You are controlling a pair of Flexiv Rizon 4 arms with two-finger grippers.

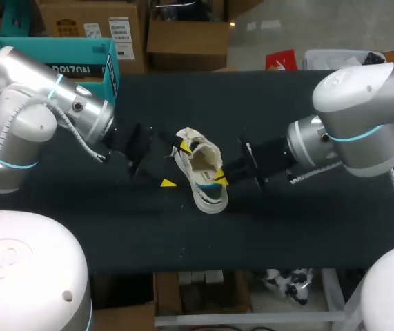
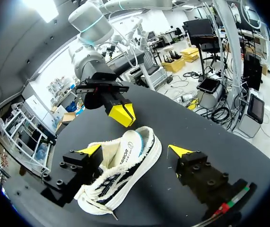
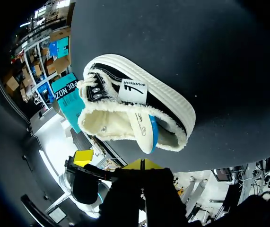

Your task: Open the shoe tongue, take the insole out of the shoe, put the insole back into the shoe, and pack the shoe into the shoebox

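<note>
The shoe (image 1: pixel 200 172) lies on its sole mid-desk (image 1: pixel 307 221). Its insole (image 2: pixel 127 146) rises out of the opening at the heel. The right pincer (image 2: pixel 124 115) sits at the shoe's heel, its tips pressed together on the insole's raised end. The left pincer (image 2: pixel 135 150) gapes wide at the shoe's toe end, holding nothing. One finger is against the shoe's laced side, the other apart from the shoe.

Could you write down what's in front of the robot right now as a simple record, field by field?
Shoe: black-and-white sneaker on the dark table
Insole: partly sticking out of the shoe's opening
Left gripper: open, nothing between its fingers
Right gripper: shut, tips at the insole's raised end
Shoebox: teal, at the table's far left corner
</note>
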